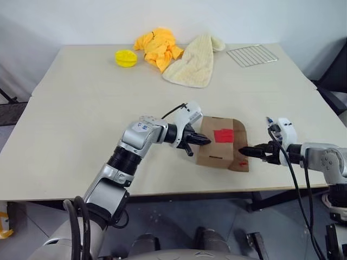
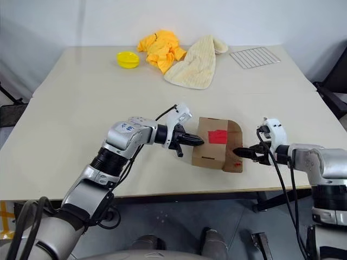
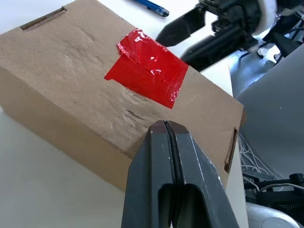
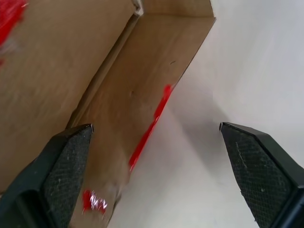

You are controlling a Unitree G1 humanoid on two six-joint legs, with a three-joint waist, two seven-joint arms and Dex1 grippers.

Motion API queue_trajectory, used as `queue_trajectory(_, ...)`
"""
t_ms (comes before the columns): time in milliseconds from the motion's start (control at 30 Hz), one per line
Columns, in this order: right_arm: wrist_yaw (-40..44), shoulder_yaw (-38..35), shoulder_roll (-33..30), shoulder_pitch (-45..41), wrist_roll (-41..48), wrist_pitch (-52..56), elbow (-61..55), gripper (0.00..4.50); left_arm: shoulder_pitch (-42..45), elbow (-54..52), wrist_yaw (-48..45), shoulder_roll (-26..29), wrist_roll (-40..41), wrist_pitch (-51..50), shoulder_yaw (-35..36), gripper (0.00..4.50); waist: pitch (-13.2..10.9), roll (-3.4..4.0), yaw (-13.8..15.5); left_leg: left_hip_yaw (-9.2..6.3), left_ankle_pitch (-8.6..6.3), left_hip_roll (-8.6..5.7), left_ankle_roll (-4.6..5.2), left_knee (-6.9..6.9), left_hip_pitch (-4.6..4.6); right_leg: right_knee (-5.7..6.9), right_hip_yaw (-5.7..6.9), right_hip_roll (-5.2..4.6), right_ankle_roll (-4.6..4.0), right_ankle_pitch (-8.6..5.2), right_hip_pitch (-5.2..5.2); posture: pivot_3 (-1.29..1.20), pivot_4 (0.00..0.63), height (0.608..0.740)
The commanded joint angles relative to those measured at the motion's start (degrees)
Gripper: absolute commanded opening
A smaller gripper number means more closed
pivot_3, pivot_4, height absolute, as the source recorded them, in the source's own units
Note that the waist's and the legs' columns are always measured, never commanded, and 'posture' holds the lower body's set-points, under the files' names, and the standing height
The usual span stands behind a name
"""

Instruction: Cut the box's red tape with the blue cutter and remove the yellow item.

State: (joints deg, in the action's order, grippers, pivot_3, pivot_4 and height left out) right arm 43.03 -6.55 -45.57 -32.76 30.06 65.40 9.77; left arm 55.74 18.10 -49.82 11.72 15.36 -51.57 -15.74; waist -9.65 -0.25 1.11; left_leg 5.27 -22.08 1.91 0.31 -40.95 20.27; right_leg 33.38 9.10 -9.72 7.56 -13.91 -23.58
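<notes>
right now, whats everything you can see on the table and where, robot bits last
brown cardboard box: one, near front edge of the table, between the two claws, its right flap swung open
red tape strip: one, bright red, stuck on the box's top
slim blue cutter: one, on the table just right of the box
round flat yellow dish: one, far left of the table
crumpled yellow-orange cloth: one, far side, right of the dish
cream towel: one, far side, beside the cloth
wire rack: one, silver, far right corner
pale table: one, beige
left claw: black, shut, at the box's left side
right claw: black, open, at the box's opened right flap
</notes>
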Motion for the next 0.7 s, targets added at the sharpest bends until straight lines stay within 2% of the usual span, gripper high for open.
queue_trajectory(33, 2.9, 2.4, 1.3, -3.7, -1.5, -2.8, 6.5, 4.46, -1.5, -1.1, 0.0, 1.1, -0.5, -1.8, -1.1, 0.0, 0.0, 0.0, -0.3, 0.01, 0.0, 0.0, 0.0, -0.01, 0.0, 0.0, 0.0, 0.0, 0.0, 0.0, 0.0, 0.0, 0.15, 0.74)
queue_trajectory(200, 8.3, 4.4, 3.4, -9.4, -0.9, -1.5, 15.0, 4.46, -2.6, -3.4, -0.6, 2.0, -0.1, -3.1, -1.9, 0.0, 0.0, 0.01, -1.4, 0.03, 0.0, 0.01, -0.01, 0.01, -0.03, 0.04, -0.02, 0.0, 0.01, 0.0, 0.01, 0.0, 0.15, 0.74)
queue_trajectory(367, 11.8, 4.3, 5.2, -11.8, -0.2, 0.9, 19.3, 4.46, -2.8, -4.4, -0.6, 2.3, 0.0, -3.9, -2.0, 0.0, 0.0, 0.02, -1.4, 0.03, 0.01, 0.03, -0.02, 0.04, -0.05, 0.04, -0.01, 0.02, 0.01, 0.0, 0.0, 0.0, 0.15, 0.74)
queue_trajectory(700, 18.7, 7.7, 9.3, -10.8, 1.1, 3.6, 16.1, 4.46, -4.1, -7.6, 0.0, 3.6, 0.7, -7.1, -1.6, 0.0, 0.0, 0.05, -2.1, 0.03, 0.01, 0.06, -0.04, 0.09, -0.08, 0.04, -0.02, 0.04, 0.01, 0.0, 0.0, 0.0, 0.15, 0.74)
